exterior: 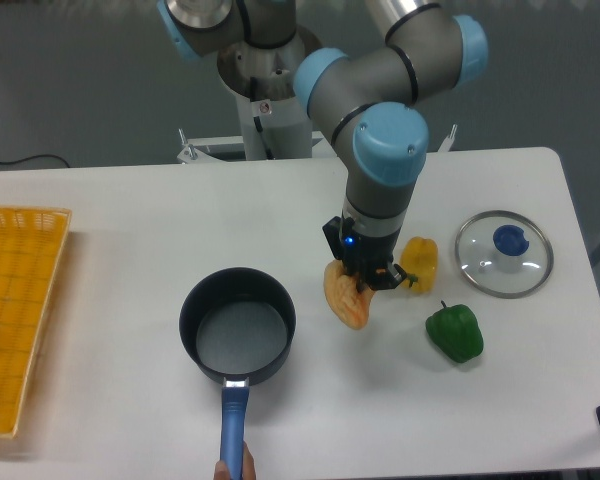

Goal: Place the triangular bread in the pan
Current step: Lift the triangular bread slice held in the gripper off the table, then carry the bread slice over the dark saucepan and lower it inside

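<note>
The triangular bread (344, 301), golden-brown and flaky, hangs tilted on edge just right of the pan, with my gripper (361, 279) shut on its upper right part. The pan (238, 326) is a small round dark grey saucepan with a grey inside, standing on the white table at front centre, its blue handle (234, 427) pointing toward the near edge. The bread is about a hand's width to the right of the pan's rim. My fingertips are mostly hidden behind the bread and the wrist.
A yellow bell pepper (419, 264) lies right beside the gripper, and a green bell pepper (454, 332) sits further right. A round glass lid with a blue knob (504, 253) lies at the right. A yellow basket (15, 310) is at the left edge.
</note>
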Robot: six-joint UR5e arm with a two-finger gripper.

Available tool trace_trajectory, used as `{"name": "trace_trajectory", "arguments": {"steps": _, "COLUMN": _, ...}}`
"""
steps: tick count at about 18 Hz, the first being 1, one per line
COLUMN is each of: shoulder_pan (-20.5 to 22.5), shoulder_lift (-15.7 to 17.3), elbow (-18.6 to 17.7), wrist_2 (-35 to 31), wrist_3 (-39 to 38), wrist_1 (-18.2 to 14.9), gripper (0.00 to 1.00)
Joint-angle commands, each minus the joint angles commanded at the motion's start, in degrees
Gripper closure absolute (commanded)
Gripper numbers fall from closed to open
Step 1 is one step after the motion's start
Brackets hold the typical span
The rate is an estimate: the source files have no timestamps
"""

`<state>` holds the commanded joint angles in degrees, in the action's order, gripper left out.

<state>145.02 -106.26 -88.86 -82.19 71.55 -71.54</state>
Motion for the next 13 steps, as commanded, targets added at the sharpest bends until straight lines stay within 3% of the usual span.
{"name": "trace_trajectory", "arguments": {"steps": 13, "shoulder_pan": -9.0, "shoulder_lift": -0.4, "elbow": 1.6, "wrist_2": 4.8, "wrist_3": -15.5, "wrist_1": 0.5, "gripper": 0.74}}
